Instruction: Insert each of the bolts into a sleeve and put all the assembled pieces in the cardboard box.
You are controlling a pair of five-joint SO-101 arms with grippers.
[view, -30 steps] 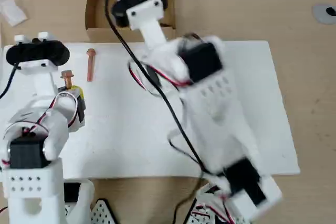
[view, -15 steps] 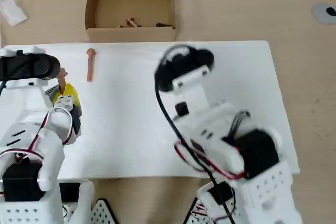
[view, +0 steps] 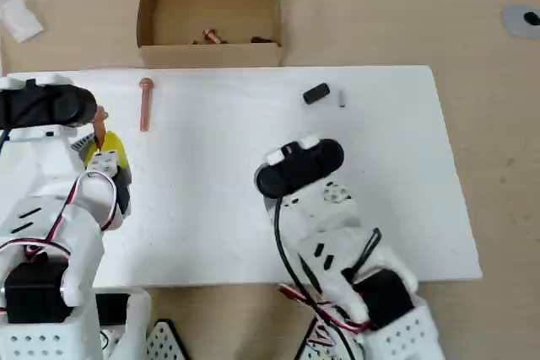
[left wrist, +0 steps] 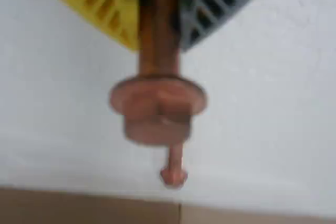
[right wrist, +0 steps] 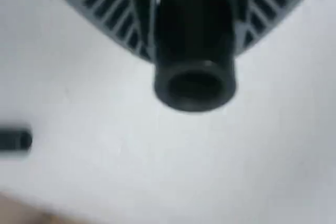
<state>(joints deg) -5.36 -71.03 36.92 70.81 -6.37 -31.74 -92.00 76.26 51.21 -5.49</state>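
Observation:
My left gripper (left wrist: pixel 157 19) is shut on a copper bolt (left wrist: pixel 157 93), head pointing away from the fingers, at the left end of the white board (view: pixel 202 208). In the high view that bolt (view: pixel 99 120) sticks out beside the yellow finger (view: pixel 108 156). A second copper bolt (view: pixel 146 103) lies loose just beyond it, also seen as the far bolt (left wrist: pixel 173 170). My right gripper (right wrist: pixel 194 3) is shut on a black sleeve (right wrist: pixel 194 56), its open end facing outward; the right arm (view: pixel 299 166) sits over the board's near middle. Another black sleeve (view: pixel 315 94) lies on the board, apart from both grippers.
The cardboard box (view: pixel 211 56) stands beyond the board's far edge with copper and dark pieces (view: pixel 211 37) inside. A small grey item (view: pixel 342 98) lies next to the loose sleeve. A grey disc (view: pixel 521 20) sits at the far right of the wooden table.
The right arm has drawn back from over the box to the board's near middle, uncovering the loose sleeve. The left arm shifted slightly left, then stayed still with its bolt.

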